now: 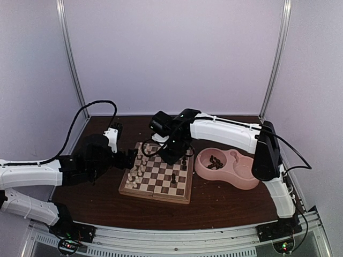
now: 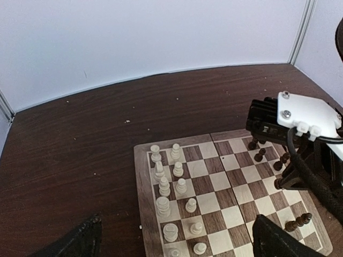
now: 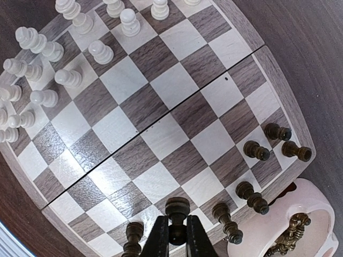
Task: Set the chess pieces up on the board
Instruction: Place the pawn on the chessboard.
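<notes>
At the board's [image 3: 161,134] nine o'clock edge, the left gripper [image 2: 177,219] hovers with fingers spread wide, holding nothing. Cream pieces [image 2: 177,169] stand in two files along the nine o'clock side. Toward three o'clock, the right gripper [image 3: 177,238] pinches a dark piece [image 3: 177,206] upright among other dark pieces [image 3: 256,151] near the rim. A pink bowl [image 1: 236,181], just beside the board at three o'clock, holds more dark pieces
</notes>
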You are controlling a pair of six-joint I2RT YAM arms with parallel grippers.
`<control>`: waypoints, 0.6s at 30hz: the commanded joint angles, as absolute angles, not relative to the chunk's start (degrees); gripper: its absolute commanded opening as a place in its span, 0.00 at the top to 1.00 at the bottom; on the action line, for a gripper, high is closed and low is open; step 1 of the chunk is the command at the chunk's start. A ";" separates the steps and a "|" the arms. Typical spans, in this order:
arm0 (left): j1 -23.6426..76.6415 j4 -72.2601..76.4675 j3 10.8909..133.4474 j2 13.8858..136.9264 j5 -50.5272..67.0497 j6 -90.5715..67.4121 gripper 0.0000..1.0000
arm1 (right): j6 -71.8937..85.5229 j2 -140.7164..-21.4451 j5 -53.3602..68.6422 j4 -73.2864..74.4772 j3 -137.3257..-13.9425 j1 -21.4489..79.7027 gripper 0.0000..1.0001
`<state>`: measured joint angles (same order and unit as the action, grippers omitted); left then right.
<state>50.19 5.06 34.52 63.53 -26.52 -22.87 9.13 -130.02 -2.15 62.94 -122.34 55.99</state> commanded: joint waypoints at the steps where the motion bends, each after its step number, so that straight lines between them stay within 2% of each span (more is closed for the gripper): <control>1: 49.83 3.80 36.29 64.16 -24.85 -24.79 0.02 | 7.51 -132.01 -4.17 65.45 -125.08 55.61 0.93; 14: 49.79 1.76 37.70 65.45 -21.30 -23.89 0.02 | 6.30 -134.75 -0.95 62.68 -124.55 55.11 0.91; 18: 49.78 1.77 37.83 65.71 -20.21 -23.23 0.02 | 6.15 -135.19 1.24 61.80 -124.36 55.02 0.88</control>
